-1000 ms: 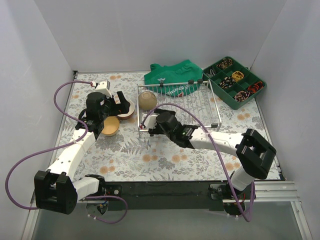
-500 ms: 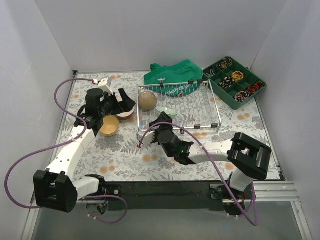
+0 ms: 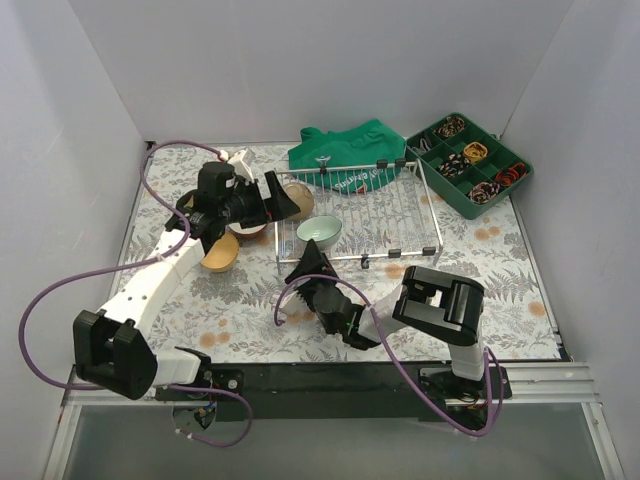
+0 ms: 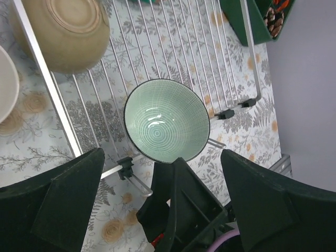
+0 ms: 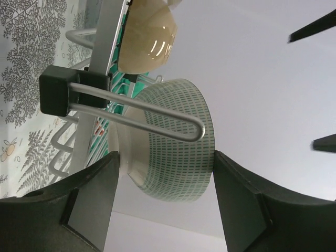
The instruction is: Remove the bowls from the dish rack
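Note:
My right gripper holds a pale green bowl (image 3: 319, 231) upright over the front left of the silver wire dish rack, and a tan bowl (image 3: 296, 200) sits upside down in the rack behind it. My left gripper (image 3: 268, 198) is open and empty above the rack's left edge; its view looks down on the green bowl (image 4: 167, 127) and the tan bowl (image 4: 65, 31). My right gripper (image 3: 308, 268) is closed on the green bowl, raised above the table at the rack's front left edge. It sees the green bowl (image 5: 176, 142) from the side through the rack wire.
An orange-tan bowl (image 3: 219, 253) and a pale bowl (image 3: 247, 229) sit on the table left of the rack. A green cloth (image 3: 350, 145) lies behind the rack. A green compartment tray (image 3: 470, 163) stands at the back right.
My right gripper drew back from the rack toward the near edge, and the green bowl moved with it, held in its fingers. My left gripper moved right, from the table bowls to the rack's left edge.

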Action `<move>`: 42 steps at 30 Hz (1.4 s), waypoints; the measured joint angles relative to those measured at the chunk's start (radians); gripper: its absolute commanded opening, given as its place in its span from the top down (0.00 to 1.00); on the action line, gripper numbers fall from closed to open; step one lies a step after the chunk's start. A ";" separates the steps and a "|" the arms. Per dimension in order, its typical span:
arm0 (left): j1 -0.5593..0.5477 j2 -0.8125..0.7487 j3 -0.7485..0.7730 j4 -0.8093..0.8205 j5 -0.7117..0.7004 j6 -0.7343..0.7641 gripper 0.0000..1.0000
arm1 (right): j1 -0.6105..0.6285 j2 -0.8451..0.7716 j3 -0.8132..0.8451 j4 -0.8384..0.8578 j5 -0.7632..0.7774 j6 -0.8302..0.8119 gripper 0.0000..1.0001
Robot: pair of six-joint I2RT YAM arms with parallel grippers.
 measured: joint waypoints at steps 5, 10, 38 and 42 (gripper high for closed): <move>-0.052 0.078 0.015 -0.043 -0.004 -0.010 0.14 | 0.022 0.002 0.002 0.041 0.011 -0.049 0.99; -0.084 0.134 0.015 -0.077 -0.011 -0.012 0.23 | 0.029 0.002 0.002 0.056 0.021 -0.068 0.99; -0.150 0.254 0.025 -0.024 -0.065 -0.108 1.00 | 0.058 -0.029 0.003 0.077 0.047 -0.104 0.93; -0.152 0.239 0.029 0.003 -0.105 -0.084 1.00 | 0.051 -0.039 0.000 0.065 0.068 -0.051 0.55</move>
